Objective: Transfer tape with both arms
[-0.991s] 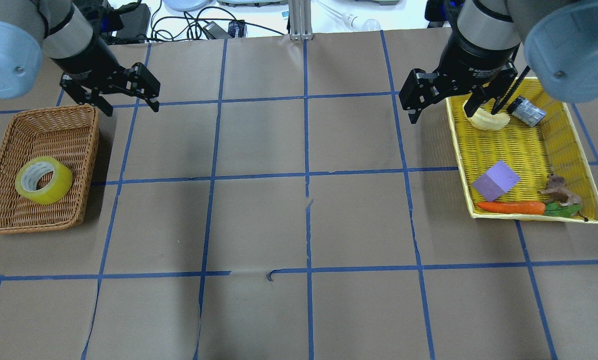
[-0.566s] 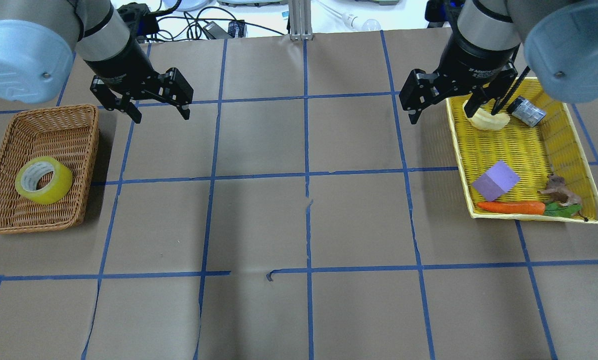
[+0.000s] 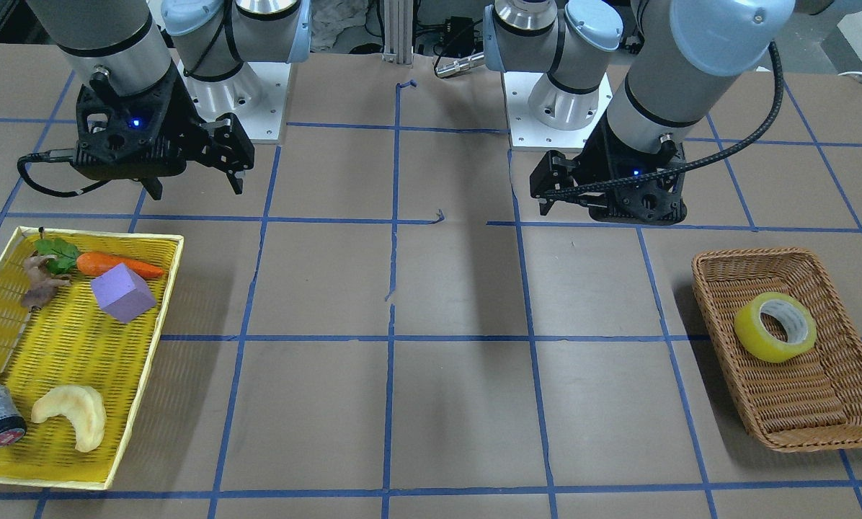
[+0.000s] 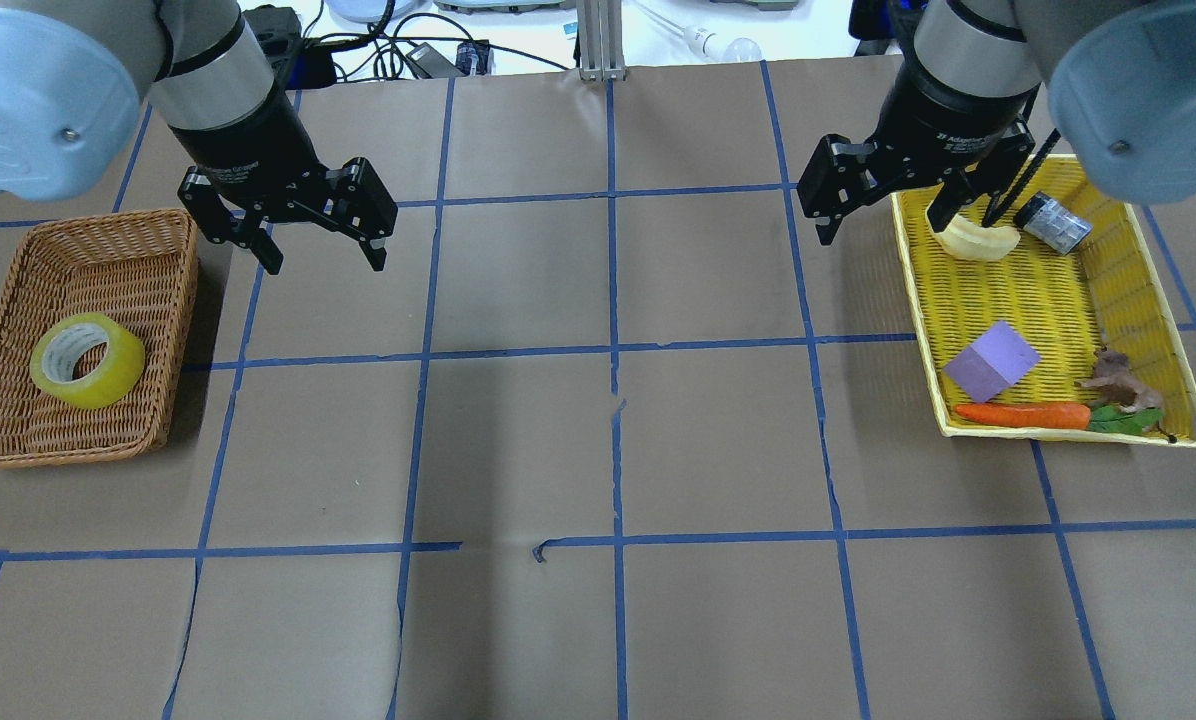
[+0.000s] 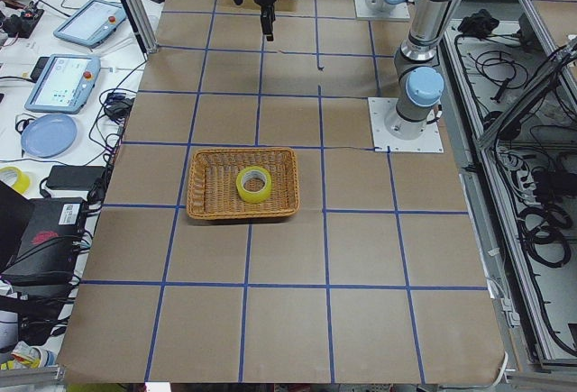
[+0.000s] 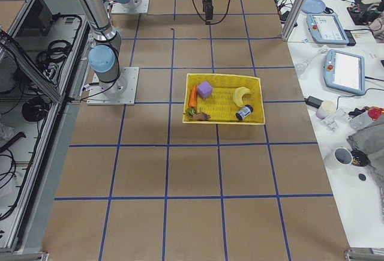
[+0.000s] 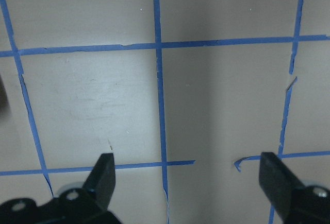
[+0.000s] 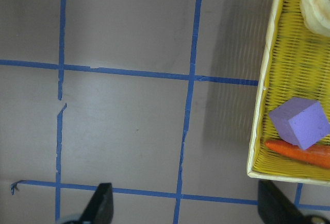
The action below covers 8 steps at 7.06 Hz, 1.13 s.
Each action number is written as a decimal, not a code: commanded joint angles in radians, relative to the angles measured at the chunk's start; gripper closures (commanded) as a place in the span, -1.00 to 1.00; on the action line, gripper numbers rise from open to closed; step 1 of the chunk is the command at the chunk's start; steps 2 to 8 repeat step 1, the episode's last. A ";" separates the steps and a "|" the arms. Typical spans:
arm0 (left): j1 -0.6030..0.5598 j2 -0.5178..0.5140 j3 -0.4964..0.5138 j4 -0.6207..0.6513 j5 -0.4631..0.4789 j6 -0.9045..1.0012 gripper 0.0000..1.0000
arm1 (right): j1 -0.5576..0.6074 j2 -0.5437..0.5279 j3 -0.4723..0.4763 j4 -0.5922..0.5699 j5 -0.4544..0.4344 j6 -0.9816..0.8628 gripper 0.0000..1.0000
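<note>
The yellow-green tape [image 4: 86,360] lies in a brown wicker basket [image 4: 180,300] at the table's left end; it also shows in the front view [image 3: 775,326] and the left side view [image 5: 254,184]. My left gripper [image 4: 326,262] is open and empty, hovering over bare table to the right of the basket's far corner, apart from the tape. Its wrist view shows only paper and blue grid lines between its fingertips [image 7: 105,165]. My right gripper [image 4: 883,230] is open and empty above the left edge of the yellow tray [image 4: 916,300].
The yellow tray holds a purple cube [image 4: 991,361], a carrot [image 4: 1023,414], a pale crescent [image 4: 978,241], a small grey cylinder [image 4: 1055,223] and a brown figure [image 4: 1118,382]. Brown paper with a blue tape grid covers the table. Cables and devices lie beyond the far edge.
My left arm has swung right and slightly nearer, from the basket's far edge to over the bare table beside it. The right arm and the tape have not moved.
</note>
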 commanded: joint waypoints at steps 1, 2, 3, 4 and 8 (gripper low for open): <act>0.000 0.001 -0.003 -0.002 0.001 0.001 -1.00 | 0.003 0.000 -0.001 0.000 0.002 -0.001 -1.00; 0.000 0.001 -0.003 -0.002 0.001 0.001 -1.00 | 0.003 0.000 -0.001 0.000 0.002 -0.001 -1.00; 0.000 0.001 -0.003 -0.002 0.001 0.001 -1.00 | 0.003 0.000 -0.001 0.000 0.002 -0.001 -1.00; 0.000 0.001 -0.003 -0.002 0.001 0.001 -1.00 | 0.003 0.000 -0.001 0.000 0.002 -0.001 -1.00; 0.000 0.001 -0.003 -0.002 0.001 0.001 -1.00 | 0.003 0.000 -0.001 0.000 0.002 -0.001 -1.00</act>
